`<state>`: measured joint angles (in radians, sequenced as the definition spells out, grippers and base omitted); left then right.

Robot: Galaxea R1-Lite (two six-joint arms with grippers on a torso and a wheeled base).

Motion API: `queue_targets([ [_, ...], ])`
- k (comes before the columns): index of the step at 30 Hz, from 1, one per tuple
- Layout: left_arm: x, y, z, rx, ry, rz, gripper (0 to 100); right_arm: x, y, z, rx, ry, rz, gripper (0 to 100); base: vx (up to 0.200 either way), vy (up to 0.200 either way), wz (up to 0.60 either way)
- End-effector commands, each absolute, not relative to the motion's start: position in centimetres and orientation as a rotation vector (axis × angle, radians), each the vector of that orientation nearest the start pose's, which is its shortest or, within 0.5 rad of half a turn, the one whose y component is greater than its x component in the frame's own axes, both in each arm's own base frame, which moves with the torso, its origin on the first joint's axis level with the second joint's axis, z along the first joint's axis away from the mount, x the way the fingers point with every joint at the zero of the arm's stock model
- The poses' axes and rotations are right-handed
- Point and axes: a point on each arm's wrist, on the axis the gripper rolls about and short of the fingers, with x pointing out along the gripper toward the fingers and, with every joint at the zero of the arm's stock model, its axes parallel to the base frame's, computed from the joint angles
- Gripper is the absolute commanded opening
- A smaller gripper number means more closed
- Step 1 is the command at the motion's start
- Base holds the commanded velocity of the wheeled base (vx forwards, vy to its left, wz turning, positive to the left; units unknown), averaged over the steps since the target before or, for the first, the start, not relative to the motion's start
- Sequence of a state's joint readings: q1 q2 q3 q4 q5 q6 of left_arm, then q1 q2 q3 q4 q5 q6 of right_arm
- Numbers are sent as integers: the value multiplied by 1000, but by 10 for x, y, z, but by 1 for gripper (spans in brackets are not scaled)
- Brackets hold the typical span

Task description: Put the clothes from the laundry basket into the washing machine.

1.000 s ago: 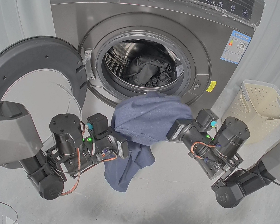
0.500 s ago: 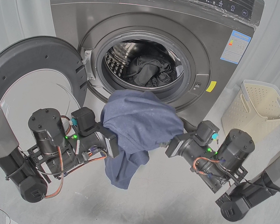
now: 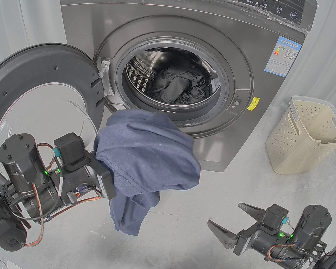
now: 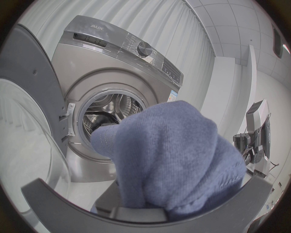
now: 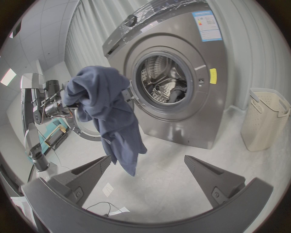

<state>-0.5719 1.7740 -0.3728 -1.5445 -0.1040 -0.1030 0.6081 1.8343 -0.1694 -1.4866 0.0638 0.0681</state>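
A blue garment [image 3: 147,159] hangs over my left gripper [image 3: 105,182], which is shut on it with its fingers hidden under the cloth. It hangs in the air in front of the washing machine [image 3: 241,43], below and left of the open drum mouth [image 3: 142,74]. Dark clothes [image 3: 179,86] lie inside the drum. The garment [image 4: 175,151] covers the middle of the left wrist view. My right gripper [image 3: 226,214] stands open and holds nothing, high over the floor, right of the garment [image 5: 106,103] and apart from it. The cream laundry basket [image 3: 308,134] stands right of the machine.
The machine's round door [image 3: 36,91] is swung wide open to the left, close behind my left arm. The basket [image 5: 266,121] shows no clothes from here. Bare grey floor [image 3: 183,253] lies between the two arms.
My right gripper has let go of the blue garment, opened and dropped back to the lower right. My left arm has pulled up and left with the garment.
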Motion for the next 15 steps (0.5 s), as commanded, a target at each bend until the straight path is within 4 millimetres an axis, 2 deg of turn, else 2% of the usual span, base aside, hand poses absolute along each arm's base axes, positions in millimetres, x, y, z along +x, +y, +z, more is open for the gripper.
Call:
queue_targets([
  [1, 213, -134, 146, -103, -91, -663, 0, 196, 122, 84, 12, 236, 608, 100, 0, 0, 0],
  [3, 212, -134, 144, -107, -81, -666, 0, 197, 122, 82, 14, 242, 603, 100, 0, 0, 0],
  [15, 216, -139, 133, -86, -41, -680, 0, 197, 126, 80, 16, 249, 614, 100, 200, 0, 0],
])
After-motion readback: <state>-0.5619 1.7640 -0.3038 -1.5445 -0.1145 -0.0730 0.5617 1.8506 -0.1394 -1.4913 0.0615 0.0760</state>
